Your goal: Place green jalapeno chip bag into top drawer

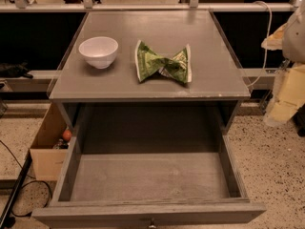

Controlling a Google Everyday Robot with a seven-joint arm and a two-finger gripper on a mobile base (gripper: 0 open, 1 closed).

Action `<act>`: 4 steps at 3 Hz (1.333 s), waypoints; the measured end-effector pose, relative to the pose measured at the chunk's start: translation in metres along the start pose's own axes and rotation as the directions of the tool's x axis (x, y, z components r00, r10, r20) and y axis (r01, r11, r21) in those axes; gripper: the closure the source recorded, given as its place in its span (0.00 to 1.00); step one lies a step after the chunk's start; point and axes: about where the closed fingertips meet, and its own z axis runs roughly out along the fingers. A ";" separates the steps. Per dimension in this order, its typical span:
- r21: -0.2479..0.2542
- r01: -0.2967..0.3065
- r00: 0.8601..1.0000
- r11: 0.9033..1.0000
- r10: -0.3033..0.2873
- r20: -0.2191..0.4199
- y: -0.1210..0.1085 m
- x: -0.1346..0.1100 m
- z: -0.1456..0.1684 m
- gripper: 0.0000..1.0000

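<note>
The green jalapeno chip bag [163, 63] lies flat on the grey table top [143, 32], right of centre, pinched in the middle like a bow-tie with pale edges. The top drawer [150, 175] is pulled fully open below the table's front edge. Its inside is bare, and its small knob [151, 223] shows at the bottom edge of the view. My open gripper is at the right edge of this view, and nothing holds the bag.
A white bowl [98, 51] stands on the table top left of the bag. A cardboard box [47, 147] with small items sits on the floor at the left. A white cable [267, 37] is at the right. A black cable [19, 185] lies on the floor.
</note>
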 end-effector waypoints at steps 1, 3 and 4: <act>0.000 0.000 1.000 1.000 0.000 0.000 0.000 0.000 0.000 0.00; 0.054 0.040 0.993 0.998 -0.045 0.106 -0.032 -0.047 0.029 0.00; 0.089 0.048 0.961 0.995 -0.071 0.269 -0.087 -0.097 0.062 0.00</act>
